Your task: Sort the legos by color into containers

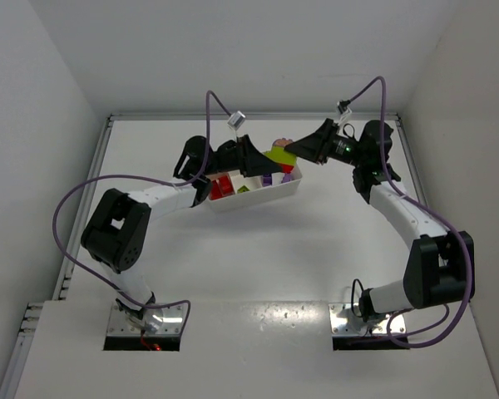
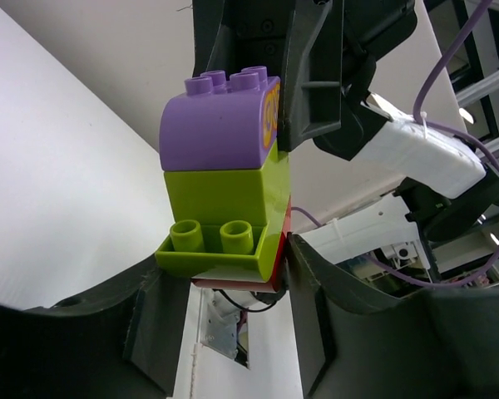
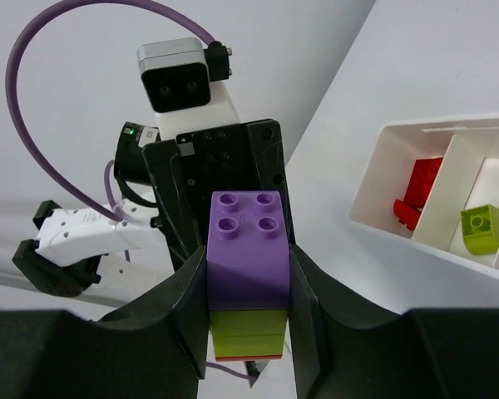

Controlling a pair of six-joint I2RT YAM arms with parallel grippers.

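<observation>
A stacked lego clump (image 2: 220, 191), purple on top, yellow-green in the middle and red at the base, hangs in the air above the white tray (image 1: 258, 198). My right gripper (image 3: 248, 270) is shut on its purple end (image 3: 248, 249). My left gripper (image 2: 223, 264) meets it from the other side. Its fingers (image 2: 316, 307) press on the red and green base. In the top view the clump (image 1: 279, 155) sits between the two grippers. The tray holds two red legos (image 3: 417, 189) in one compartment and a green one (image 3: 481, 226) in the one beside it. Purple legos (image 1: 274, 177) lie at its right end.
White walls close in the table on the left, back and right. Purple cables (image 1: 75, 199) loop from both arms. The tray stands at the back middle, just under the two grippers. The arm bases (image 1: 145, 320) are bolted at the near edge.
</observation>
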